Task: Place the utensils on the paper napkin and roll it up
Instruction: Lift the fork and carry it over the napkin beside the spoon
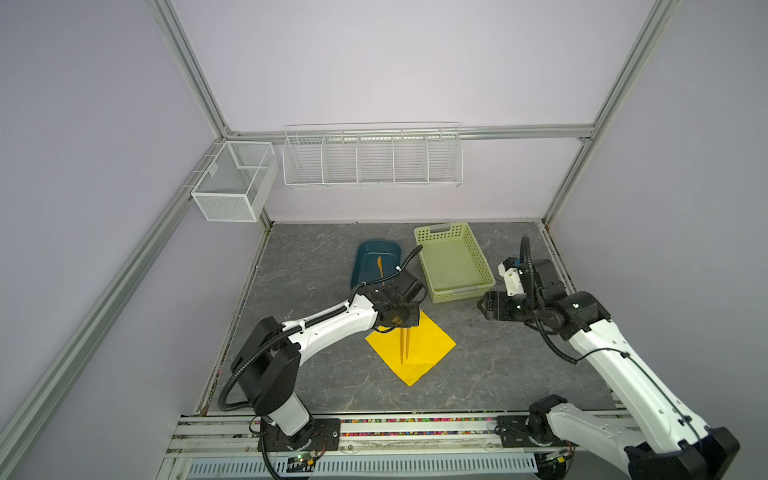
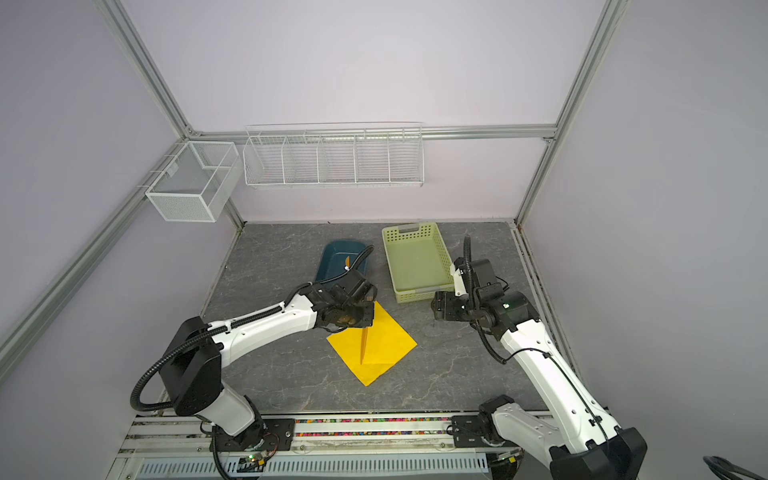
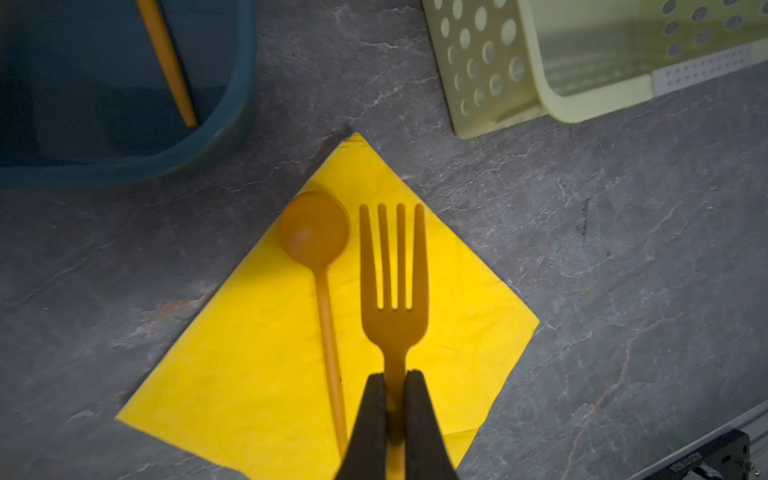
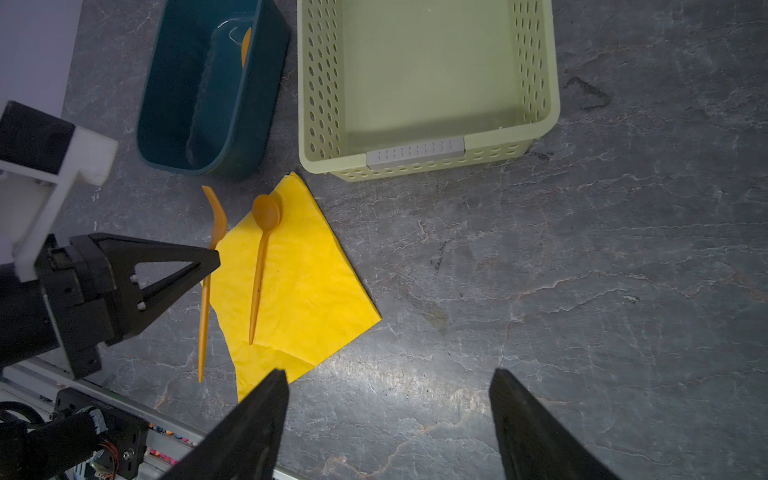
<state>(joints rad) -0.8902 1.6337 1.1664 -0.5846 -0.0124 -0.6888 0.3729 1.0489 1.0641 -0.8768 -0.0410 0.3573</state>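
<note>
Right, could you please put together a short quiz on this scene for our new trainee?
1. True or false: the spoon lies on the paper napkin.
2. What is the left gripper shut on? A) the spoon B) the fork C) a corner of the napkin
3. Fill in: the third utensil lies in the ___.
Key: 1 true; 2 B; 3 dark blue tub.
</note>
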